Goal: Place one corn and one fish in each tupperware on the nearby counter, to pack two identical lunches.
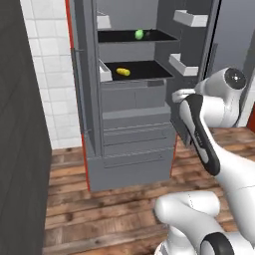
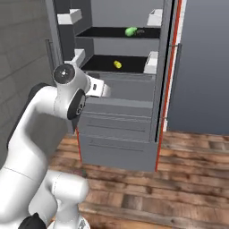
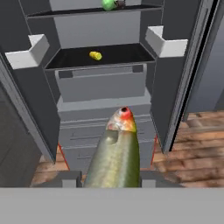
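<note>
Nearest you, the hand is clenched on the pale olive-silver fish with a reddish snout, which juts forward out of the grip toward the open grey fridge. Beyond it, the yellowish stubby corn cob lies on the lower black shelf, left of middle. Farther up, the bright lime green corn cob sits on the upper black shelf, toward its right end.

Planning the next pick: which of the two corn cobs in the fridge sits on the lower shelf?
The yellowish corn; it lies on the lower black shelf, while the lime-green corn sits one shelf higher.
</note>
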